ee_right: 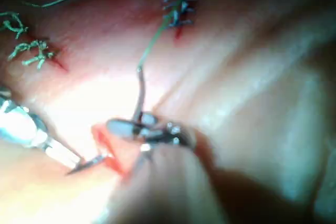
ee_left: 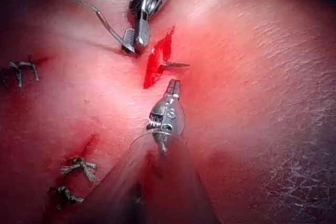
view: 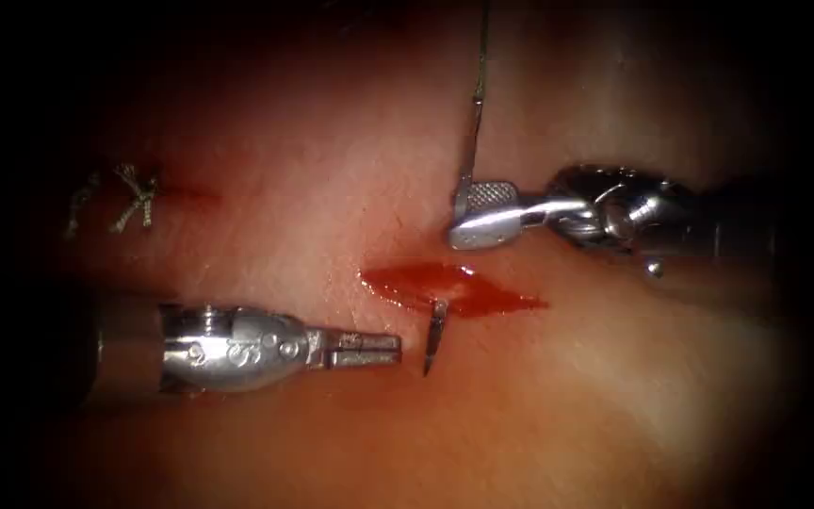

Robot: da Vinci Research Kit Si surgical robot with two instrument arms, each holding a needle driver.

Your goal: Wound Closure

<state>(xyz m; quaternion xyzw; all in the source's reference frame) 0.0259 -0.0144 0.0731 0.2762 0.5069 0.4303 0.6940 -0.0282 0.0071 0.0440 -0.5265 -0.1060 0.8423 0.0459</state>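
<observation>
Presently one needle point(view: 435, 335) through cut point(view: 454, 288); right end effector point(view: 482, 217) is open around it.

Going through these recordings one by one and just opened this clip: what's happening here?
Bench suturing on a pale pink slab of tissue with a short red cut. The right arm's steel needle driver is open around the thin curved metal needle well below its thread end, above the cut. The needle runs through the tissue; its pointed tip sticks out below the cut. The left arm's steel needle driver sits just left of that tip, holding nothing. Greenish thread trails upward. Finished knotted stitches lie far left.
</observation>
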